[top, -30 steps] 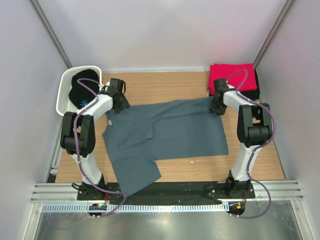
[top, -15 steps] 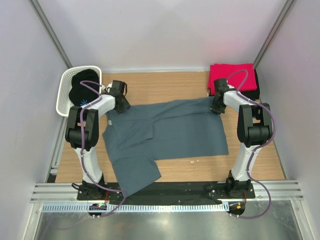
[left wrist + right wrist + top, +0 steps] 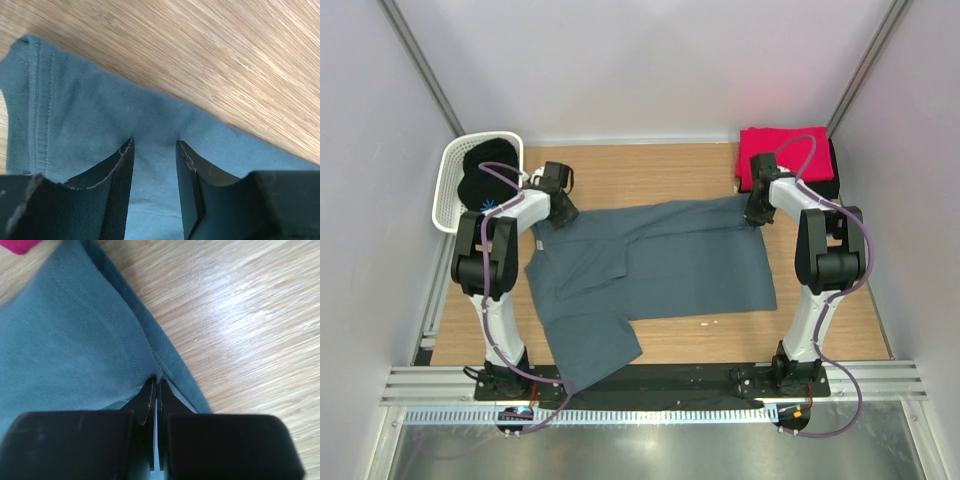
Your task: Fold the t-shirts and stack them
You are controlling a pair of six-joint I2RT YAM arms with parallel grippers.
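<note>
- Now, from above: the blue-grey t-shirt [image 3: 660, 262] lies spread on the table [image 3: 650, 175], with the red t-shirt [image 3: 785, 150] at the far right corner.
- Left wrist: the left gripper [image 3: 154, 145] stands open, tips down on the blue-grey cloth.
- Right wrist: the right gripper [image 3: 157, 382] is pinched tight on its stitched edge.

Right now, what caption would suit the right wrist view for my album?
The right arm's jaws pinch the stitched edge of the blue-grey t-shirt on the wooden table.
</note>
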